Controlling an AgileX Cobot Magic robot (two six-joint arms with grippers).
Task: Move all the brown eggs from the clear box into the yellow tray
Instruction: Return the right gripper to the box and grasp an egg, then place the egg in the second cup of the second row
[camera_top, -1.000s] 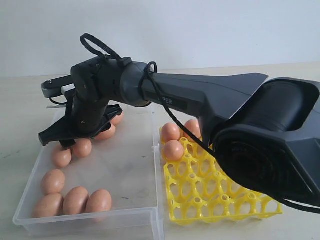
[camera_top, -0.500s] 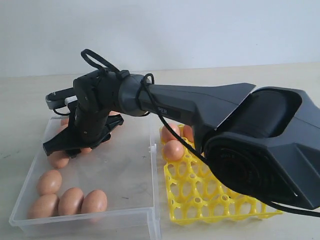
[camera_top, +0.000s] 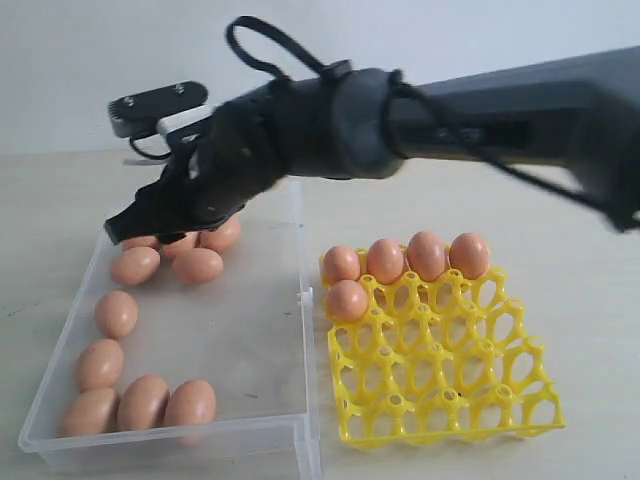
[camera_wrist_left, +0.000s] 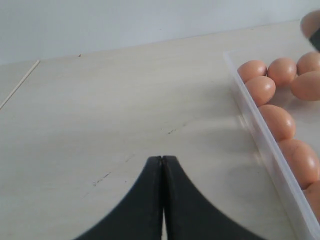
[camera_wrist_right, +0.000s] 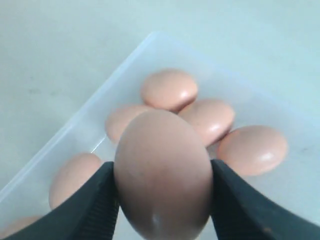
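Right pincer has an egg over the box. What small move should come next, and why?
Probably swing the right pincer across to the yellow tray. It is shut on a brown egg above the clear box, and the cup beside the second-row egg looks free.

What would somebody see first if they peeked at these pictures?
A big brown egg pinched in the right gripper, up over the far end of the clear box where more eggs lie. After that, the bright yellow tray to the right of the box in the exterior view, with five eggs sitting at its far end.
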